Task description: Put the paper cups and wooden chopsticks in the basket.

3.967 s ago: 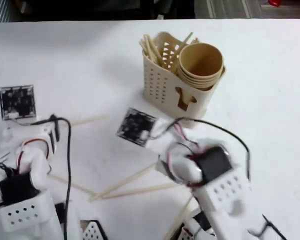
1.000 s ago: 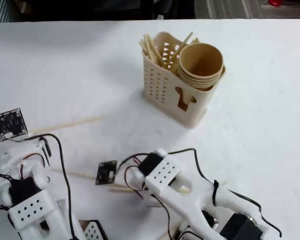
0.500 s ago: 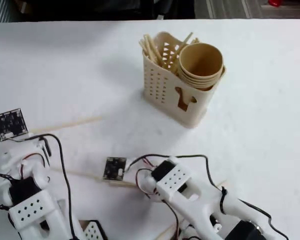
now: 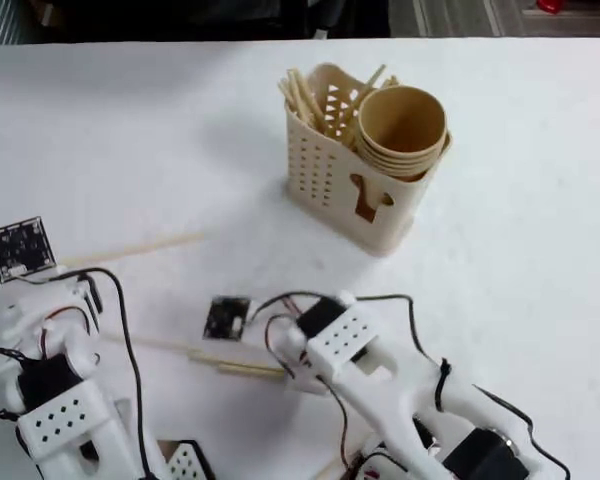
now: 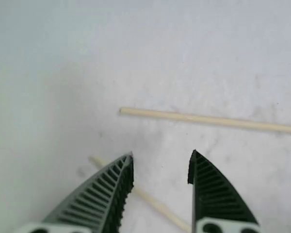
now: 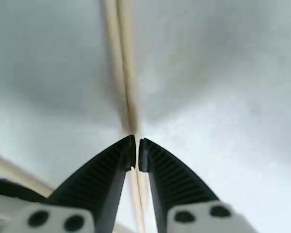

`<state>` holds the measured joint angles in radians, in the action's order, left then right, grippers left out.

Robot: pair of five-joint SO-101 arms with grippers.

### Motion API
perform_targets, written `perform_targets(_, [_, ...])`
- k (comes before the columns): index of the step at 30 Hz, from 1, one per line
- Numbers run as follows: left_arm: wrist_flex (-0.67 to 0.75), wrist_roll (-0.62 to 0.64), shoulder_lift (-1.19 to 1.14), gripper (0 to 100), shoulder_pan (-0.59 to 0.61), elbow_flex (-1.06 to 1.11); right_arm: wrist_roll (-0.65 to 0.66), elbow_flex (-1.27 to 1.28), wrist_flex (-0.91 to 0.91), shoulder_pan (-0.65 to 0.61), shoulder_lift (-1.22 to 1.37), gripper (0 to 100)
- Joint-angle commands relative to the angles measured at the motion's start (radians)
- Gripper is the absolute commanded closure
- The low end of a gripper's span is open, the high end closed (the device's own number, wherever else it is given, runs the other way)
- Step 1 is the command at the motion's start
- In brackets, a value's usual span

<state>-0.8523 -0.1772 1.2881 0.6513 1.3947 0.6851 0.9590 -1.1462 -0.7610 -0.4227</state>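
The right gripper (image 6: pixel 137 146) stood nearly closed, with two wooden chopsticks (image 6: pixel 122 63) beneath its tips; the left gripper (image 5: pixel 160 165) gaped empty, a single chopstick (image 5: pixel 208 120) lying just beyond.

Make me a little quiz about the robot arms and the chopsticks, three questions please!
1. True or false: the paper cups sit stacked inside the basket.
2. Pick one: what is the right gripper shut on? A: a paper cup. B: two chopsticks. C: nothing at all.
3. Fill in the gap: the left gripper has its fingers ____ (open or shut) near a loose chopstick on the table.

Key: 1 true; 2 C; 3 open.
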Motion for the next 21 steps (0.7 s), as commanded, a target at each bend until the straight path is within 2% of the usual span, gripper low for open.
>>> perform_targets(1, [0.018,-0.009,0.019,80,0.008,-0.003,0.008,-0.100,-0.064,0.050,-0.015,98.1])
perform_targets(8, [0.018,-0.009,0.019,80,0.008,-0.002,-0.002,-0.124,-0.134,0.035,-0.015,97.5])
perform_targets(11, [0.018,-0.009,0.019,80,0.008,-0.002,-0.046,-0.121,-0.148,0.010,-0.016,90.6])
perform_targets(13, [0.018,-0.009,0.019,80,0.008,-0.002,-0.092,-0.103,-0.142,-0.008,-0.038,88.0])
perform_targets(21, [0.018,-0.009,0.019,80,0.008,-0.002,-0.092,0.064,-0.054,-0.076,-0.209,87.5])
